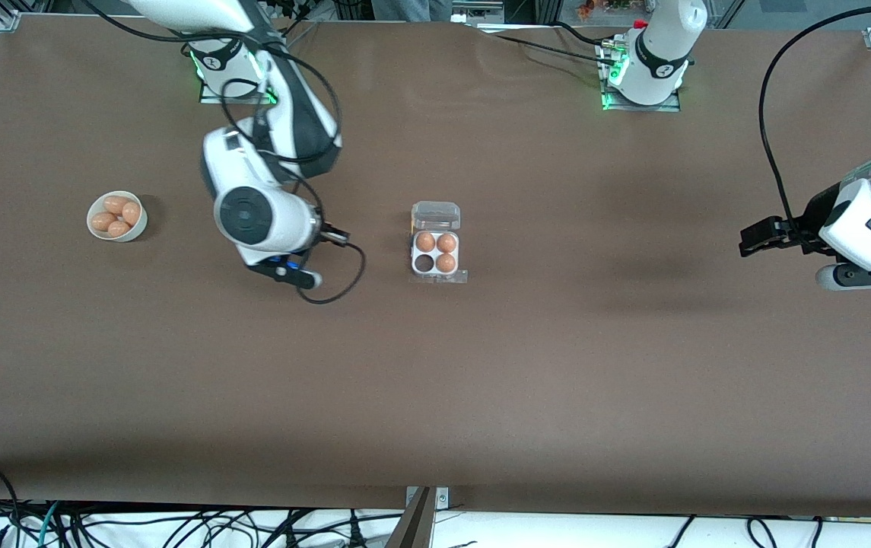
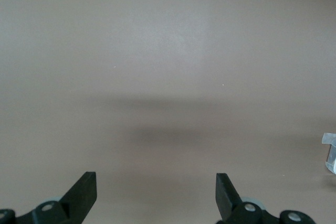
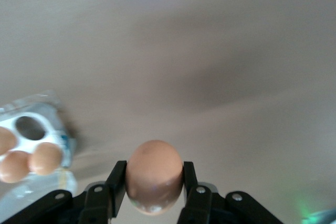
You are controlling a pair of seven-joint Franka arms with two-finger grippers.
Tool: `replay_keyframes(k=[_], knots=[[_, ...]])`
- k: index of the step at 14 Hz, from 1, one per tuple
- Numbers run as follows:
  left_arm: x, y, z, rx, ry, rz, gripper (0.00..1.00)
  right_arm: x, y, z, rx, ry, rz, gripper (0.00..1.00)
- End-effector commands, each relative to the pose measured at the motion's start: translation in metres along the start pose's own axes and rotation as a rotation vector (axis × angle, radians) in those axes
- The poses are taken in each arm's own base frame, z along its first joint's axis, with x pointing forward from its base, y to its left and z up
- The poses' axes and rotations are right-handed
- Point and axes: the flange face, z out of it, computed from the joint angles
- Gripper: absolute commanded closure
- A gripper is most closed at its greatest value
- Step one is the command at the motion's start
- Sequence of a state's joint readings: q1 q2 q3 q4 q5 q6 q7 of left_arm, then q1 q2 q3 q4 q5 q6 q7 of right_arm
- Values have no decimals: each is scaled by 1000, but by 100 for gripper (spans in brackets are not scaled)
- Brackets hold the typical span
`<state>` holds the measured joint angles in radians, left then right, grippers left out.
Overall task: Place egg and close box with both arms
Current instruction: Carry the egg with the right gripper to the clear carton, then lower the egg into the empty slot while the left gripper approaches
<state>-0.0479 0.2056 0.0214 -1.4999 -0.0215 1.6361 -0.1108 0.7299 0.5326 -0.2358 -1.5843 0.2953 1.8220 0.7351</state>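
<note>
Carrying a smooth tan-orange egg clamped between its two black fingers, the right pincer hangs over bare worktop between the round white bowl of spare eggs and the small square white egg carton with its clear hinged lid thrown open. In the front view the pincer itself pokes out from under the arm's white wrist. The step in hand appears to be the transfer: three cells hold eggs, and the one dark empty cell sits at the carton's nearer corner toward the right arm's end. The next move likely calls for bringing the egg squarely over that cell, lowering gently and releasing without knocking its neighbours; closing the lid would then need both arms. The left pincer waits with its fingers spread wide, holding nothing, over open worktop well apart from the carton. The brown matte worktop is plain. Cables trail along its nearer edge.
</note>
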Motion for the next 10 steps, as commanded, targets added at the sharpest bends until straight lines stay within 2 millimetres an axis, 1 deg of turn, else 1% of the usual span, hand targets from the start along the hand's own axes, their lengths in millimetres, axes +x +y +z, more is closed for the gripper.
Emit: replay_keyframes(k=[1,2,3,6,8,10], knots=[[-2,1,-5,-21,-2,7,0,-17,-69,17,20,65,48,68],[-2,1,-5,-21,0,7,0,-26,-88,26,38,87,56,68],[-2,1,-5,-21,0,8,0,-30,-101,32,70,100,65,68],[-2,-1,-5,-21,-2,16,0,-51,-129,47,143,112,53,68],[-2,-2,-5,-21,0,17,0,-50,-136,53,175,133,57,68],[-2,-2,-5,-22,-2,8,0,-45,-139,64,187,150,58,67]])
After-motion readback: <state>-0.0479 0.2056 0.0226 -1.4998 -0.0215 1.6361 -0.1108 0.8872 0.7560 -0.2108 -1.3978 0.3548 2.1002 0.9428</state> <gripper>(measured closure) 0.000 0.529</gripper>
